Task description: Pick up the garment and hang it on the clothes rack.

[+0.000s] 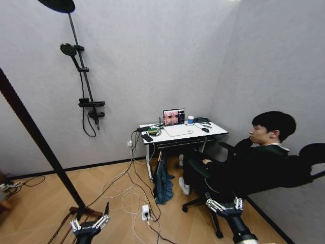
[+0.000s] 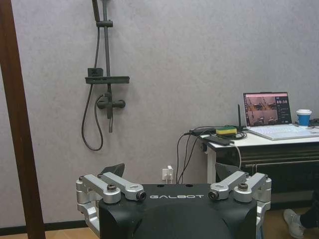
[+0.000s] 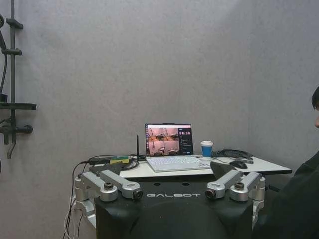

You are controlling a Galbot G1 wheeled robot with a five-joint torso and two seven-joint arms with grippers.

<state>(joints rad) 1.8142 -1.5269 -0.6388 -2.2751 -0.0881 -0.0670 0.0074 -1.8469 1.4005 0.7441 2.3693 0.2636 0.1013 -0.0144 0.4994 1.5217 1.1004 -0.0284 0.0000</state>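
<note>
Both the left end effector [image 1: 90,224] and the right end effector [image 1: 224,205] hang low with fingers spread and empty, the clothes rack [image 1: 38,137] post rising just beside the left one.

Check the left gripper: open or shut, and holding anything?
Open and empty: the left gripper has its fingers spread wide apart, nothing between them, low beside the clothes rack.

Both grippers, left [image 1: 89,225] and right [image 1: 223,205], hang low, apparently open, the left one beside the clothes rack [image 1: 35,134].
</note>
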